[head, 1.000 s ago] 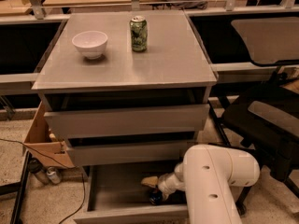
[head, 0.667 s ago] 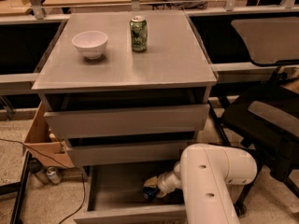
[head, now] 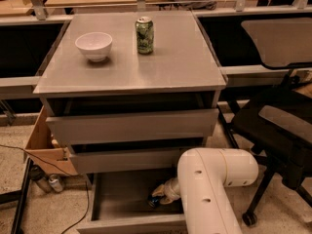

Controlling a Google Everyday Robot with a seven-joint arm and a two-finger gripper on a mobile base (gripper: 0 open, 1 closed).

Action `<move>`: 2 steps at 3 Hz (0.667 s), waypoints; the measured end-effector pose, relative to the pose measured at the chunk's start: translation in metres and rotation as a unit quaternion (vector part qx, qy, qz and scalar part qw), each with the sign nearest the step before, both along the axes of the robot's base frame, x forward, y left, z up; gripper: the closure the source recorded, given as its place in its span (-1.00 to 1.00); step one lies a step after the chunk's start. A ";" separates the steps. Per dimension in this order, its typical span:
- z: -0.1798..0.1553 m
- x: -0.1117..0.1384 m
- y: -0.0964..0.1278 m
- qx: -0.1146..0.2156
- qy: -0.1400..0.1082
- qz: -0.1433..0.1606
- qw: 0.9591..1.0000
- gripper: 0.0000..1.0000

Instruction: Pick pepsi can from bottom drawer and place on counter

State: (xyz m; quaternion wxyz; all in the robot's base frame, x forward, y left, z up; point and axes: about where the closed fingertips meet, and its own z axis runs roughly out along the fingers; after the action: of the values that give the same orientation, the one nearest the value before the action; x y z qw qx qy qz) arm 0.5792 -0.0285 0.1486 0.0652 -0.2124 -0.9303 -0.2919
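Observation:
The pepsi can [head: 153, 202] shows as a small dark blue shape on the floor of the pulled-out bottom drawer [head: 119, 199], mostly covered by my arm. My gripper [head: 162, 194] reaches into that drawer from the right and sits right at the can, at its upper right side. The big white arm link [head: 209, 189] blocks the right part of the drawer. Above the drawers, the grey counter [head: 170, 67] spreads wide and flat.
A green can [head: 144, 34] and a white bowl [head: 93, 45] stand on the counter's far half. Two taller drawers [head: 131, 126] are slightly open above the bottom one. A black office chair [head: 278, 126] stands at right; a cardboard box [head: 44, 147] and bottles [head: 48, 182] sit at left.
The arm has shifted a little to the left and the gripper has moved in closer to the blue can in the drawer. Nothing on the counter moved.

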 end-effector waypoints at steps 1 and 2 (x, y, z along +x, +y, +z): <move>0.001 -0.004 -0.002 -0.002 0.015 -0.001 1.000 -0.35; 0.004 -0.007 -0.004 -0.005 0.023 -0.003 1.000 -0.95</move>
State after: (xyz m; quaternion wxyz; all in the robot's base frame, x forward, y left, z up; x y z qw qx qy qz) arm 0.5722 -0.0325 0.1523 0.0846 -0.2224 -0.9292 -0.2829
